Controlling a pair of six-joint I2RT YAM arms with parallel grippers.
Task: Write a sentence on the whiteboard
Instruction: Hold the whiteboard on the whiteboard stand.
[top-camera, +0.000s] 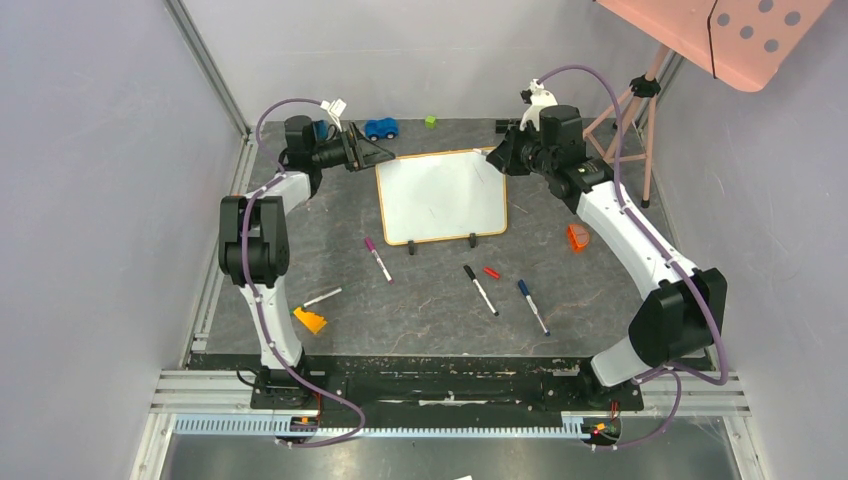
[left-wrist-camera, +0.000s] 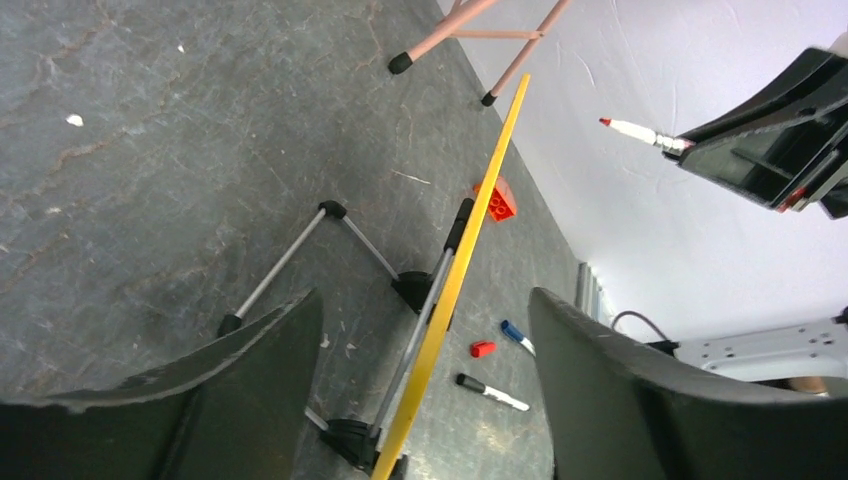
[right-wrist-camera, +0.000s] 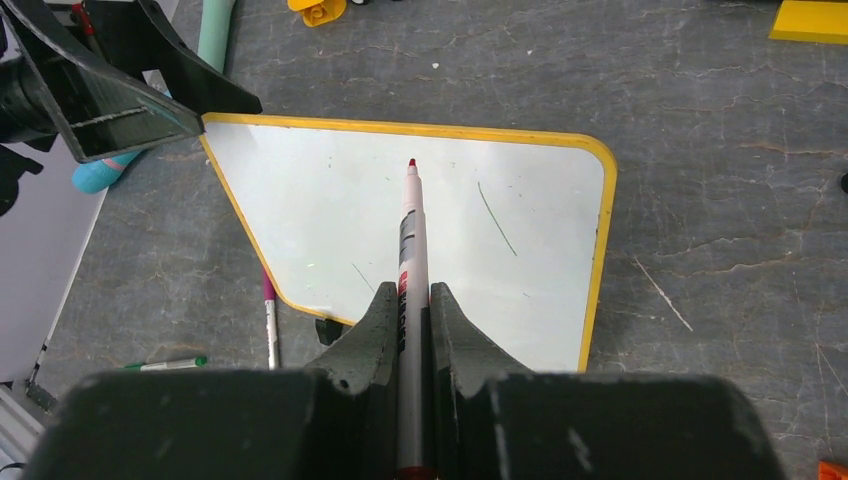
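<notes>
Right pincer clamped on red marker, tip aimed at whiteboard face just ahead; left pincer apart, astride its edge.

Seen from above, the dark, veined table carries scattered odds and ends. At 12 o'clock, by the far edge, a small green cube sits just right of a blue toy car. At 3 o'clock lies an orange piece. Toward 4 and 5 o'clock lie a blue-capped marker, a black-capped marker and a loose red cap. A purple-capped marker lies near 8 o'clock, and farther out a yellow wedge lies beside a pale marker. On the table at 2 o'clock, a pink tripod carries a pink dotted panel.
</notes>
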